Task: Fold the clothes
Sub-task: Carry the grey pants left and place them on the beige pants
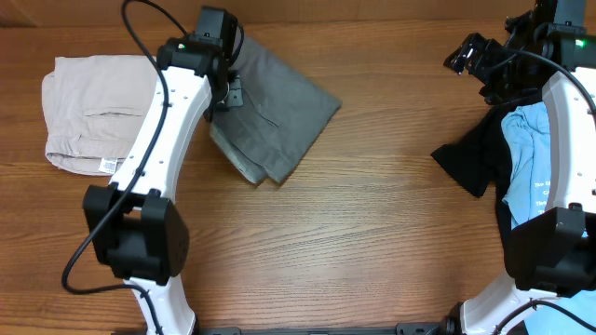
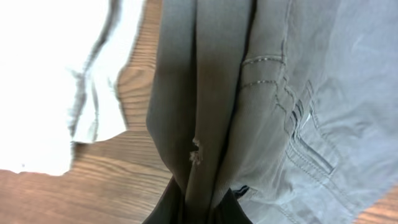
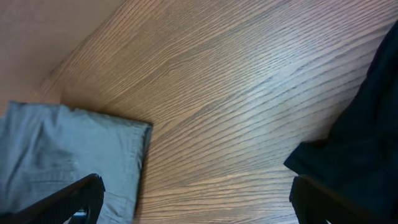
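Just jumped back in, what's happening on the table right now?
The left gripper is shut on a bunched fold of the grey shorts. The beige shorts lie folded to their left. The right gripper is open and empty, near the black garment and blue T-shirt, which lie heaped and unfolded at the right.

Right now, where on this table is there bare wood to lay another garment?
The wide middle of the table, between the grey shorts and the black garment, is bare. Crowded: the left end with beige shorts, the right end with the blue T-shirt.
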Tool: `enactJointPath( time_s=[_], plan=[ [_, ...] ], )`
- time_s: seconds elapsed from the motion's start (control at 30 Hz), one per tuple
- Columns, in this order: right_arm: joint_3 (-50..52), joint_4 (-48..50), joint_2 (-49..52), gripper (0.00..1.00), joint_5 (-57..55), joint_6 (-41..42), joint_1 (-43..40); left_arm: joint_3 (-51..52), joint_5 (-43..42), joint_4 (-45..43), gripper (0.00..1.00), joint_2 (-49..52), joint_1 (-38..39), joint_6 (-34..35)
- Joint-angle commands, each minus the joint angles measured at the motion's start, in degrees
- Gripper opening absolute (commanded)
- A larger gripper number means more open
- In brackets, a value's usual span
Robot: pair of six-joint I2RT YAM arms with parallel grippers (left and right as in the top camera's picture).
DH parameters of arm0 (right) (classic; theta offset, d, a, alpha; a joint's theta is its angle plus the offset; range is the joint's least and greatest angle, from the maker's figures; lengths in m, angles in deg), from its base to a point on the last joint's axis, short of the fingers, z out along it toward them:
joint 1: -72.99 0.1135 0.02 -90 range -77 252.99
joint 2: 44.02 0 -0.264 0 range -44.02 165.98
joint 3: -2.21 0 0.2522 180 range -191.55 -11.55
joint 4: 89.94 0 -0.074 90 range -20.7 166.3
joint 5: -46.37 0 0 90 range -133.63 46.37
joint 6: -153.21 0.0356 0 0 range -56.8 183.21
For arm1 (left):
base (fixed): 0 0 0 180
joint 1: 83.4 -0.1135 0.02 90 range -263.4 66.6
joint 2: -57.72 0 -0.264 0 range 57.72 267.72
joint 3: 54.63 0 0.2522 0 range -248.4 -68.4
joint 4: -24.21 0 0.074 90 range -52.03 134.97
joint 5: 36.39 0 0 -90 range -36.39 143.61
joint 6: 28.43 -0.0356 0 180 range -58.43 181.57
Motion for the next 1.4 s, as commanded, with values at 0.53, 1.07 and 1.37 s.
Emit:
enactJointPath(
  time_s=[0.53,1.07,1.37],
  plan=[
    [0.11,0.28,-0.09,1.00,0.33,-0.24,0.11,-2.78,-3.93,-1.95,0.04,-7.82,-17.88,9.70],
    [0.11,0.26,-0.09,1.00,0.33,-0.24,0.11,-2.78,-4.00,-4.98,0.04,-9.55,-27.12,5.31],
    [0.11,0.26,-0.09,1.00,0.33,-0.24,0.11,-2.75,-2.23,-4.96,0.04,-9.51,-32.17,3.19]
  ],
)
